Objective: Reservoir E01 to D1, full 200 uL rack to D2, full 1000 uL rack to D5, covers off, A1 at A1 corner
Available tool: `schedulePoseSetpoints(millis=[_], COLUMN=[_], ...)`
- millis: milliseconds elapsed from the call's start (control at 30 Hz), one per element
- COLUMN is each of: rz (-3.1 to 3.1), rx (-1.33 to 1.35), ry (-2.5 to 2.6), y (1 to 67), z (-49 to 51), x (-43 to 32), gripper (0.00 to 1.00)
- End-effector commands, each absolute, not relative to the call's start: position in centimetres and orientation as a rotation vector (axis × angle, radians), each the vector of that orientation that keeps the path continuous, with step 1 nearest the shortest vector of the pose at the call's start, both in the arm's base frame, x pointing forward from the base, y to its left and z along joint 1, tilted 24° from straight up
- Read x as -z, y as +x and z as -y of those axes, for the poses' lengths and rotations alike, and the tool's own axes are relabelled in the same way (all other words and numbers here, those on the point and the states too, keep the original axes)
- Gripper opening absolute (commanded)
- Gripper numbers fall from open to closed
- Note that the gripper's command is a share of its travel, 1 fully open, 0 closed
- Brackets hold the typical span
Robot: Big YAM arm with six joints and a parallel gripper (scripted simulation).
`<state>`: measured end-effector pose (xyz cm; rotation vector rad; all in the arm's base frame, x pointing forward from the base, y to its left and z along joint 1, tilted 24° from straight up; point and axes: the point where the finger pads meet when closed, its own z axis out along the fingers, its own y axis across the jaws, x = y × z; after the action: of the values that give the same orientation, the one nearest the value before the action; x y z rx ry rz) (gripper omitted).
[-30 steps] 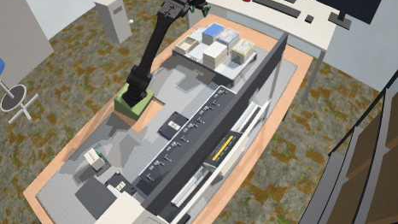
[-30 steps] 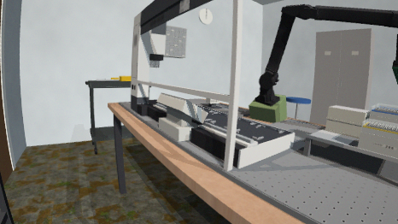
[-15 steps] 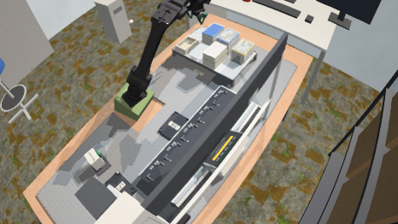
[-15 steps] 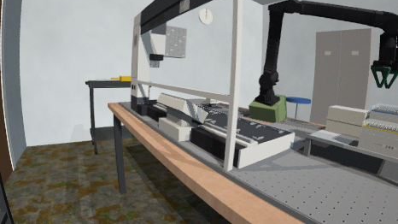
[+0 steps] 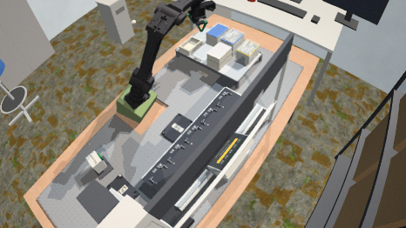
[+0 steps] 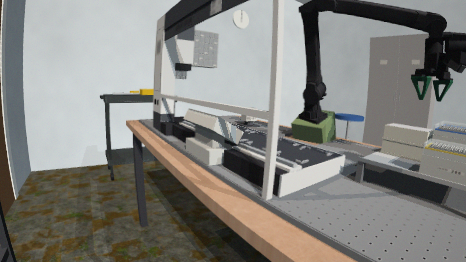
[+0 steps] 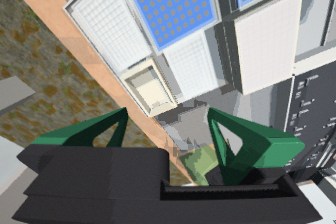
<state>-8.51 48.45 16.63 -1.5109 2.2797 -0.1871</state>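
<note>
My gripper (image 5: 201, 26) (image 6: 432, 88) (image 7: 167, 111) is open and empty, high above the near-left end of the SHELF (image 5: 232, 75). The cream one-well reservoir (image 5: 190, 45) (image 7: 149, 90) stands open on the SHELF's corner, below and just ahead of my fingers in the wrist view. A tip rack with a blue plate and dark holes (image 5: 217, 32) (image 7: 177, 20) stands behind it. A second covered rack (image 5: 232, 37) and a rack with a yellow base (image 5: 247, 50) (image 6: 446, 152) stand further along. The dark deck with the D brackets (image 5: 196, 132) (image 7: 315, 100) is bare.
Stacked white blocks (image 5: 219, 56) (image 6: 405, 140) (image 7: 267, 45) stand mid-shelf, with two white lidded items (image 7: 112, 30) (image 7: 192, 62) near the blue rack. A black nest with a white label (image 5: 176, 127) lies by the deck. The handler's tall frame (image 6: 274, 80) runs along the deck's far side.
</note>
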Motion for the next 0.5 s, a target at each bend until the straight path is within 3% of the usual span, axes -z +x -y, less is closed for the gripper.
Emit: schedulePoseSetpoints(millis=[0, 467], rz=[-2.357, -2.498], rx=[0.092, 0.036], ry=[-1.355, -1.064], y=[-7.6, -4.7], z=[-47.8, -42.3], x=[-18.5, -18.8], gripper=[1.00, 1.00])
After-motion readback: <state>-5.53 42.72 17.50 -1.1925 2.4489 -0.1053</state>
